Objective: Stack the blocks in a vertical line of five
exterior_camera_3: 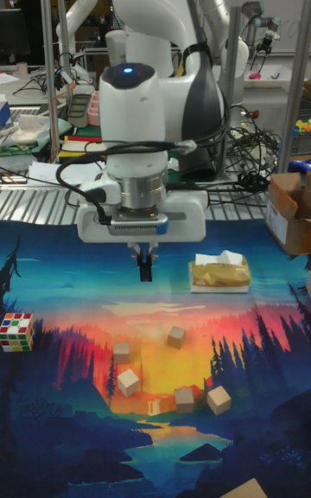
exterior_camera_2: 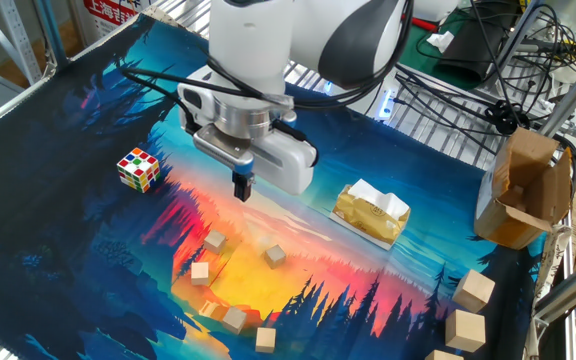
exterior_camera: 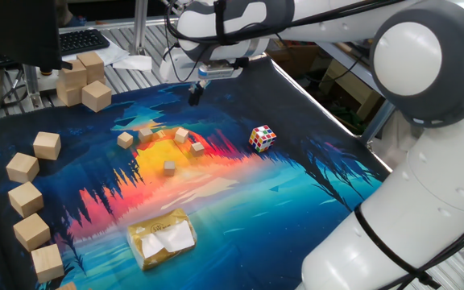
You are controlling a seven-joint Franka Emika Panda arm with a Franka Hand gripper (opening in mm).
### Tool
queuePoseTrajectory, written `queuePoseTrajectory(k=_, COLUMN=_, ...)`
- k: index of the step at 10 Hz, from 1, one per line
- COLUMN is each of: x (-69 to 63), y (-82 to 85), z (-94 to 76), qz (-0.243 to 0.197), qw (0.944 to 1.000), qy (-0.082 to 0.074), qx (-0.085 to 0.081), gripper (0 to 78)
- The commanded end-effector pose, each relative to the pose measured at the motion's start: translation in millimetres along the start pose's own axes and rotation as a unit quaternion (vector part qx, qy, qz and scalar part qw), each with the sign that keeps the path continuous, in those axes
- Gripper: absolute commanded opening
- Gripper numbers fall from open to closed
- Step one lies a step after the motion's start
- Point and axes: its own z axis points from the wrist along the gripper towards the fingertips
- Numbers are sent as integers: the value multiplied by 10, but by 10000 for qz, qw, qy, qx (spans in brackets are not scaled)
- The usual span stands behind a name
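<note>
Five small tan blocks lie loose and apart on the orange part of the printed mat: the far-left block (exterior_camera: 125, 139), its neighbour (exterior_camera: 145, 133), a middle block (exterior_camera: 181, 134), a right block (exterior_camera: 197, 147) and the nearest block (exterior_camera: 169, 167). None rests on another. The other fixed view shows the same cluster, with one block (exterior_camera_2: 275, 256) off to the right of the rest. My gripper (exterior_camera: 194, 93) (exterior_camera_2: 241, 187) (exterior_camera_3: 145, 270) hangs above the mat at the cluster's near-right edge, pointing straight down. Its fingers are pressed together and hold nothing.
A multicoloured puzzle cube (exterior_camera: 263, 138) sits right of the blocks. A yellow tissue packet (exterior_camera: 162, 238) lies at the mat's near side. Several larger pale wooden cubes (exterior_camera: 22, 167) line the left edge and far corner (exterior_camera: 96, 96). A cardboard box (exterior_camera_2: 528, 190) stands on the mat's corner.
</note>
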Motion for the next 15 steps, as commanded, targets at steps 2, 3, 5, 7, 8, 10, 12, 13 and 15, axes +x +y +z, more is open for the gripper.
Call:
queuePoseTrajectory(k=2, x=-7, y=0, z=-11, qz=316, qw=9994, qy=98, qx=-72, gripper=0)
queuePoseTrajectory(k=3, x=-7, y=0, z=-11, qz=346, qw=9993, qy=95, qx=-68, gripper=0)
queuePoseTrajectory(k=5, x=-7, y=0, z=-11, qz=651, qw=9978, qy=125, qx=-81, gripper=0)
queuePoseTrajectory(k=7, x=-7, y=0, z=-11, qz=669, qw=9974, qy=161, qx=-190, gripper=0)
queuePoseTrajectory(k=8, x=-7, y=0, z=-11, qz=659, qw=9974, qy=168, qx=-218, gripper=0)
queuePoseTrajectory(k=10, x=-6, y=22, z=12, qz=644, qw=9976, qy=151, qx=-204, gripper=0)
queuePoseTrajectory(k=12, x=-5, y=95, z=93, qz=640, qw=9976, qy=147, qx=-197, gripper=0)
queuePoseTrajectory(k=13, x=5, y=186, z=173, qz=679, qw=9975, qy=116, qx=-155, gripper=0)
queuePoseTrajectory(k=15, x=30, y=284, z=243, qz=662, qw=9977, qy=140, qx=-108, gripper=0)
